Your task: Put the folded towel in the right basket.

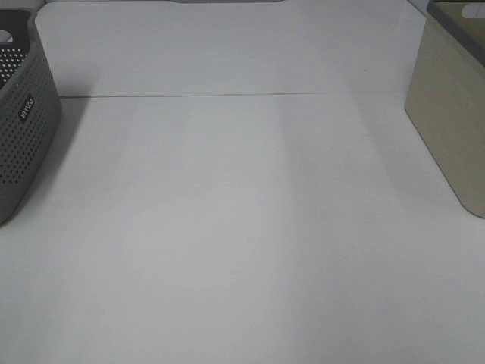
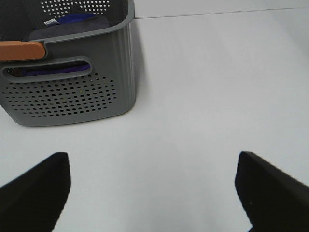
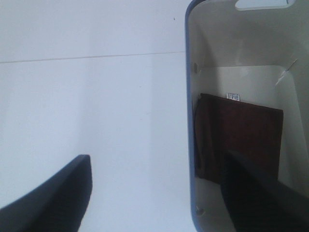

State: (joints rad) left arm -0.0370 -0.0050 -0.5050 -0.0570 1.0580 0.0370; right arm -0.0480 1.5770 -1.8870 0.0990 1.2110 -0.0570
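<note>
A dark brown folded towel [image 3: 239, 140] lies flat on the floor of the beige right basket [image 3: 189, 72], seen in the right wrist view. The basket also stands at the right edge of the exterior view [image 1: 451, 129]. My right gripper [image 3: 154, 193] is open and empty above the basket's near wall, one finger outside it and one finger [image 3: 256, 193] over the towel, not touching it. My left gripper [image 2: 154, 193] is open and empty above bare table. Neither gripper shows in the exterior view.
A grey perforated basket [image 1: 23, 129] stands at the left edge of the table. In the left wrist view [image 2: 72, 96] it holds purple cloth [image 2: 72, 24] and has an orange piece [image 2: 21, 49] on its rim. A seam [image 1: 189, 95] runs across the white table.
</note>
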